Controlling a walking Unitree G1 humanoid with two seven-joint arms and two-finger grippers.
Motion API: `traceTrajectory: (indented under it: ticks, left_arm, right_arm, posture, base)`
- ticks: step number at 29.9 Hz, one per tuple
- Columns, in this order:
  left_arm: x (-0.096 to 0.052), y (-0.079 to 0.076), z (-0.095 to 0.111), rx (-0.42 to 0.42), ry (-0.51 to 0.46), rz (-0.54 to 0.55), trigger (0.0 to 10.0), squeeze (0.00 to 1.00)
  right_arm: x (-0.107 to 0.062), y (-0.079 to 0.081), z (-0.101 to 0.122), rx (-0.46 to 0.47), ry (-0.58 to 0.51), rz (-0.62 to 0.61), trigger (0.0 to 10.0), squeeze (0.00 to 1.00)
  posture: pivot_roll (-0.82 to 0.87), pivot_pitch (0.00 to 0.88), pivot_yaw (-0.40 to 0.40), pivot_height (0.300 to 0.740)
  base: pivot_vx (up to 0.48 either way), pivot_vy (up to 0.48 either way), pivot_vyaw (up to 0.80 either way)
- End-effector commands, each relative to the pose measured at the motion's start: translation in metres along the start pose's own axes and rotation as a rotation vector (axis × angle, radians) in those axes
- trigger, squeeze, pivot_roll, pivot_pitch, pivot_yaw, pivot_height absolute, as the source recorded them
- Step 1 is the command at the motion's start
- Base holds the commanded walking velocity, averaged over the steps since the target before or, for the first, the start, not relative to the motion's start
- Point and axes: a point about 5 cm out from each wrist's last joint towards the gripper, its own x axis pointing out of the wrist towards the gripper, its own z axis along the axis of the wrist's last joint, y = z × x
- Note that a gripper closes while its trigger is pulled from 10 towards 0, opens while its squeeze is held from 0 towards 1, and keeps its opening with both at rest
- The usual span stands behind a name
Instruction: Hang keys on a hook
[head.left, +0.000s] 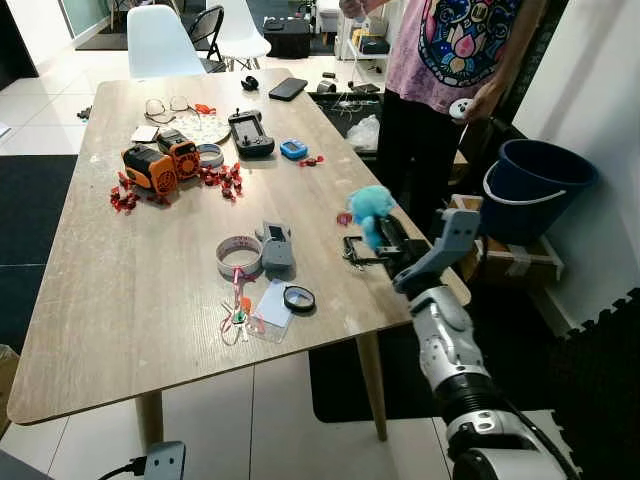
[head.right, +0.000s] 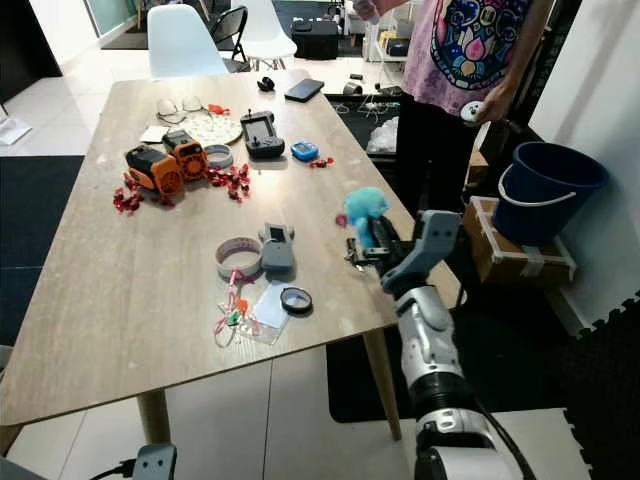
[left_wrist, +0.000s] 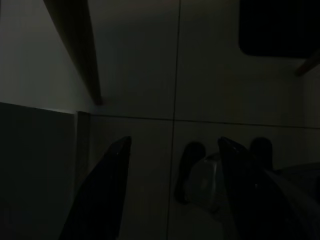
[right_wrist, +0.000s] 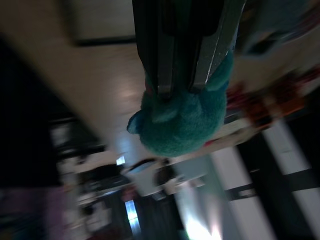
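The keys (head.left: 236, 316) lie flat on the wooden table (head.left: 120, 290) near its front edge, a small bunch with red and green tags, just beside a clear card sleeve (head.left: 270, 308) and a round black lens (head.left: 298, 298). Behind them sit a roll of tape (head.left: 238, 255) and a grey device (head.left: 276, 246). My right gripper (head.left: 366, 238) is well apart from the keys, over the table's right edge, its fingers (right_wrist: 202, 45) pinching a fluffy teal plush toy (head.left: 370, 206) (in my wrist view the fur bulges out past both tips). Farther back are orange gadgets (head.left: 160, 160), scattered red pieces (head.left: 220, 178), a black controller (head.left: 251, 132) and a phone (head.left: 288, 88). A person in a pink shirt (head.left: 450, 45) stands beyond the right edge, near a dark blue bucket (head.left: 535, 185). My left gripper (left_wrist: 172, 192) hangs in shade over the tiled floor (left_wrist: 210, 85), fingers spread.
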Motion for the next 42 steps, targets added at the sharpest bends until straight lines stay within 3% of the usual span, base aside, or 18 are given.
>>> traceTrajectory:
  ticks: [1, 2, 3, 5, 6, 9, 12, 14, 17, 18, 19, 21, 22, 25, 27, 31, 35, 42]
  left_arm:
    - [-0.004, 0.008, -0.006, -0.002, 0.015, 0.019, 10.0, 0.0]
    - [-0.004, 0.008, -0.006, -0.002, 0.015, 0.02, 10.0, 0.0]
    - [-0.004, 0.008, -0.006, -0.002, 0.015, 0.02, 10.0, 0.0]
    - [-0.004, 0.009, -0.006, -0.003, 0.017, 0.024, 10.0, 0.0]
    - [-0.004, 0.009, -0.006, -0.003, 0.017, 0.024, 10.0, 0.0]
    - [-0.004, 0.009, -0.006, -0.003, 0.021, 0.025, 10.0, 0.0]
    - [-0.004, 0.008, -0.006, -0.004, 0.022, 0.025, 10.0, 0.0]
    - [-0.003, 0.007, -0.006, -0.006, 0.021, 0.025, 10.0, 0.0]
    - [-0.003, 0.007, -0.006, -0.005, 0.022, 0.024, 10.0, 0.0]
    - [-0.003, 0.006, -0.006, -0.006, 0.022, 0.024, 10.0, 0.0]
    - [-0.003, 0.006, -0.006, -0.005, 0.022, 0.024, 10.0, 0.0]
    - [-0.003, 0.006, -0.006, -0.005, 0.022, 0.024, 10.0, 0.0]
    - [-0.003, 0.005, -0.006, -0.005, 0.022, 0.023, 10.0, 0.0]
    - [-0.002, 0.005, -0.006, -0.008, 0.02, 0.026, 10.0, 0.0]
    - [-0.002, 0.006, -0.005, -0.009, 0.019, 0.028, 10.0, 0.0]
    - [-0.002, 0.006, -0.005, -0.008, 0.019, 0.029, 10.0, 0.0]
    - [-0.002, 0.007, -0.004, -0.003, 0.011, 0.036, 10.0, 0.0]
    - [-0.001, 0.005, 0.004, -0.003, -0.053, 0.038, 10.0, 0.0]
  right_arm:
    - [-0.002, -0.024, 0.015, -0.024, -0.066, -0.113, 10.0, 0.0]
    - [-0.003, -0.035, 0.022, -0.039, -0.092, -0.158, 10.0, 0.0]
    - [-0.003, -0.035, 0.022, -0.039, -0.092, -0.158, 10.0, 0.0]
    - [-0.011, -0.064, 0.038, -0.089, -0.132, -0.264, 10.0, 0.0]
    - [-0.011, -0.064, 0.038, -0.089, -0.132, -0.264, 10.0, 0.0]
    - [-0.035, -0.112, 0.052, -0.134, -0.131, -0.459, 10.0, 0.0]
    - [-0.045, -0.125, 0.053, -0.145, -0.118, -0.516, 10.0, 0.0]
    - [-0.069, -0.148, 0.045, -0.166, -0.04, -0.608, 10.0, 0.0]
    - [-0.083, -0.156, 0.035, -0.183, 0.031, -0.643, 10.0, 0.0]
    - [-0.097, -0.162, 0.02, -0.192, 0.127, -0.671, 10.0, 0.0]
    - [-0.114, -0.163, -0.001, -0.193, 0.249, -0.675, 10.0, 0.0]
    - [-0.114, -0.163, -0.001, -0.193, 0.249, -0.675, 10.0, 0.0]
    - [-0.125, -0.162, -0.014, -0.191, 0.329, -0.675, 10.0, 0.0]
    - [-0.163, -0.142, -0.065, -0.22, 0.598, -0.597, 10.0, 0.0]
    - [-0.177, -0.13, -0.085, -0.204, 0.698, -0.57, 10.0, 0.0]
    - [-0.186, -0.121, -0.098, -0.206, 0.771, -0.528, 10.0, 0.0]
    - [-0.199, -0.099, -0.121, -0.228, 0.908, -0.431, 10.0, 0.0]
    - [-0.201, -0.08, -0.135, -0.246, 0.971, -0.329, 10.0, 0.0]
  posture:
    - [0.07, 0.094, -0.044, 0.74]
    - [0.07, 0.094, -0.045, 0.74]
    - [0.07, 0.094, -0.045, 0.74]
    - [0.07, 0.093, -0.045, 0.74]
    - [0.07, 0.093, -0.045, 0.74]
    - [0.07, 0.09, -0.046, 0.74]
    - [0.07, 0.089, -0.048, 0.74]
    - [0.07, 0.088, -0.05, 0.74]
    - [0.07, 0.084, -0.051, 0.74]
    - [0.07, 0.082, -0.052, 0.74]
    - [0.07, 0.082, -0.052, 0.74]
    - [0.07, 0.082, -0.052, 0.74]
    - [0.07, 0.077, -0.054, 0.74]
    - [0.08, 0.067, -0.059, 0.74]
    - [0.08, 0.065, -0.058, 0.74]
    - [0.08, 0.06, -0.058, 0.74]
    - [0.08, 0.053, -0.059, 0.74]
    - [0.07, 0.053, -0.063, 0.74]
  base:
    - [0.0, 0.0, 0.0]
    - [0.0, 0.0, 0.0]
    - [0.0, 0.0, 0.0]
    - [0.0, 0.0, 0.0]
    - [0.0, 0.0, 0.0]
    - [0.0, 0.0, 0.0]
    - [0.0, 0.0, 0.0]
    - [0.0, 0.0, 0.0]
    - [0.0, 0.0, 0.0]
    - [0.0, 0.0, 0.0]
    - [0.0, 0.0, 0.0]
    - [0.0, 0.0, 0.0]
    - [0.0, 0.0, 0.0]
    - [0.0, 0.0, 0.0]
    - [0.0, 0.0, 0.0]
    - [0.0, 0.0, 0.0]
    - [0.0, 0.0, 0.0]
    - [0.0, 0.0, 0.0]
